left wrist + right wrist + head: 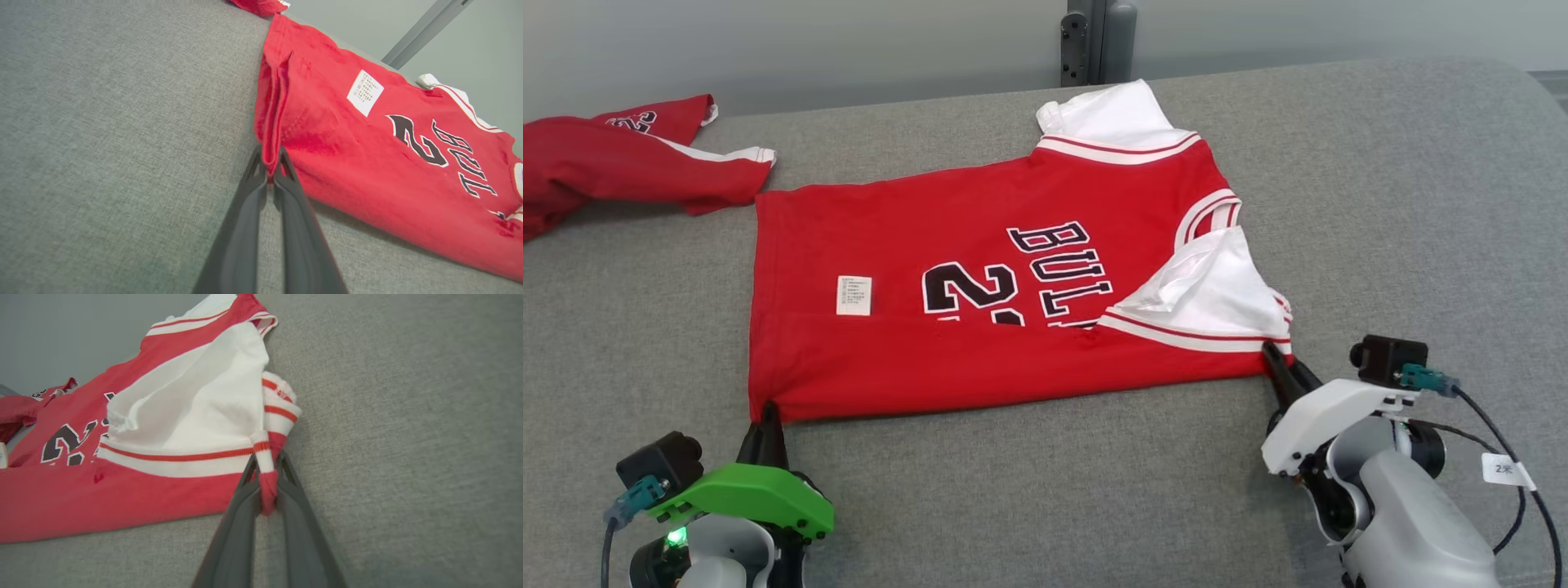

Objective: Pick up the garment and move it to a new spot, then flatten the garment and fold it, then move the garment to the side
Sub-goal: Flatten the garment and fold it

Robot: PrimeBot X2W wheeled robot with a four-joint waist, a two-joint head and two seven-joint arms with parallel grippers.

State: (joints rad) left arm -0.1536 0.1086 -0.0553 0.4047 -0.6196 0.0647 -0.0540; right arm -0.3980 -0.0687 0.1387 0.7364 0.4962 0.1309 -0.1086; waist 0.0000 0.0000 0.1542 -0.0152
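- Jersey (pixel 890 359) lies flat on my grey bench (pixel 1380 204).
- My left tool (pixel 769 414) pinches its hem corner.
- My right tool (pixel 1274 358) clenches the sleeve-side corner.

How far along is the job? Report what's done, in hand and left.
Done: the jersey lies spread flat on the grey surface, and its near edge looks folded over, cutting off the printed number. In hand: the left gripper pinches the near hem corner, and the right gripper pinches the near sleeve corner. Left: the remaining folds, then moving it aside.
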